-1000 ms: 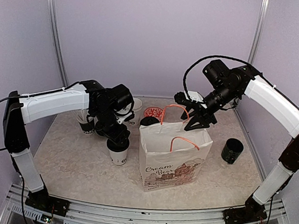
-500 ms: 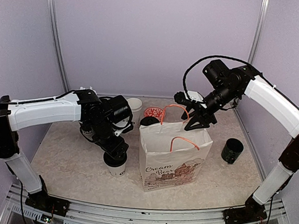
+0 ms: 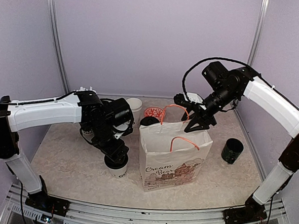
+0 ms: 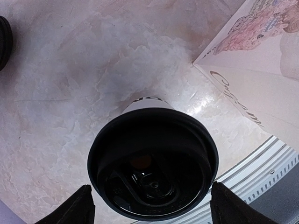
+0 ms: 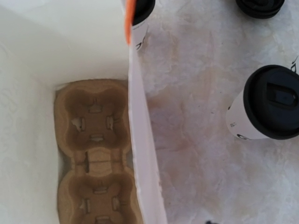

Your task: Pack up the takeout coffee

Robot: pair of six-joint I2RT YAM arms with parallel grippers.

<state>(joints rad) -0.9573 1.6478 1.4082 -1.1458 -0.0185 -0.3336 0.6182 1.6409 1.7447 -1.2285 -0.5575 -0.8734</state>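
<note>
Now the left gripper (image 3: 115, 151) sits lower and closer to the arm bases than a second ago, and the cup (image 4: 152, 158) beneath it has come along. It stands on the table (image 4: 70, 93) directly under the tool, lid on. The jaws have spread over that second. In the left wrist view the fingertips (image 4: 81, 207) stand wide on either side of the black lid. Only their tips show at the frame's lower edge, so they look clear of the rim, though a light touch cannot be ruled out. The jaws are now closing on it again; the cup is set down beside the paper bag (image 3: 174, 159), whose wall rises just off to one side of the tool, not inside it.

The right gripper (image 3: 197, 120) has not shifted from the bag's rear rim by the orange handle. It is not pinching the paper. Straight below it the cardboard carrier (image 5: 93, 154) lies empty on the bag's floor, and a second lidded cup (image 5: 268, 102) stands outside the wall. So neither cup is packed yet.
</note>
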